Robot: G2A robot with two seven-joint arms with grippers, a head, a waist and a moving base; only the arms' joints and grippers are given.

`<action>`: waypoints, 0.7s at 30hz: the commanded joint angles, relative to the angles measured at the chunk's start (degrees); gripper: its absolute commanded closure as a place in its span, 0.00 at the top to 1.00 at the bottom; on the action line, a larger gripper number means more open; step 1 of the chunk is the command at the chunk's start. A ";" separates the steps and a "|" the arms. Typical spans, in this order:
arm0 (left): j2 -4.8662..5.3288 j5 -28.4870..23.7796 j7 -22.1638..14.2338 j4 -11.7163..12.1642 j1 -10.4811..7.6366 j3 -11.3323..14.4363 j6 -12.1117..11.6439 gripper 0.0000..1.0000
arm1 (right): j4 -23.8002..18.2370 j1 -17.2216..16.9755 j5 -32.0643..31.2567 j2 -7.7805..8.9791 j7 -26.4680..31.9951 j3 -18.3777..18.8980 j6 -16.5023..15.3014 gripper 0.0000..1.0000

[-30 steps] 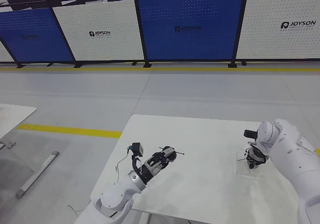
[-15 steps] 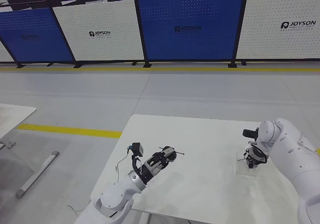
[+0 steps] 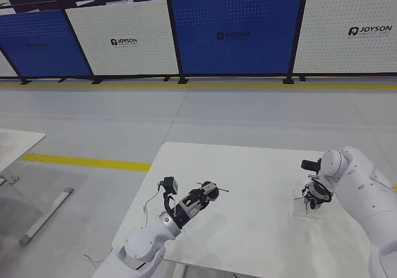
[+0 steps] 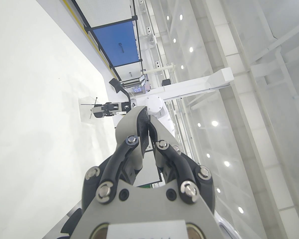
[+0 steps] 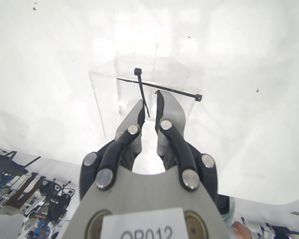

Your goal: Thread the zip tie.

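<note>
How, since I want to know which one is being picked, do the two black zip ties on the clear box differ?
The lengthwise tie runs its tail between the right gripper's open fingers, head pointing away; the crosswise tie lies across, beyond the fingertips. The lengthwise tie's tail sits by one finger pad; the crosswise tie's ends are both free. Both are black and cross atop the clear box.

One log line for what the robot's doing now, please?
right gripper: open around zip tie tail | zip ties: crossed on clear box | left gripper: shut
</note>
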 commanded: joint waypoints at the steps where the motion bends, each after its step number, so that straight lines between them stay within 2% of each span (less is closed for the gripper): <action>1: 0.00 0.00 0.00 0.00 0.00 0.00 0.00 0.00 | 0.03 0.01 -0.10 -0.02 -0.01 0.08 0.05 0.18; 13: 0.00 0.00 0.00 0.00 0.00 0.00 0.00 0.00 | -0.37 -0.10 -0.80 -0.35 0.20 0.35 0.59 0.18; 21: 0.00 0.00 0.00 0.00 0.00 0.00 0.00 0.00 | 0.69 0.06 -1.20 -0.88 0.35 0.37 0.85 0.12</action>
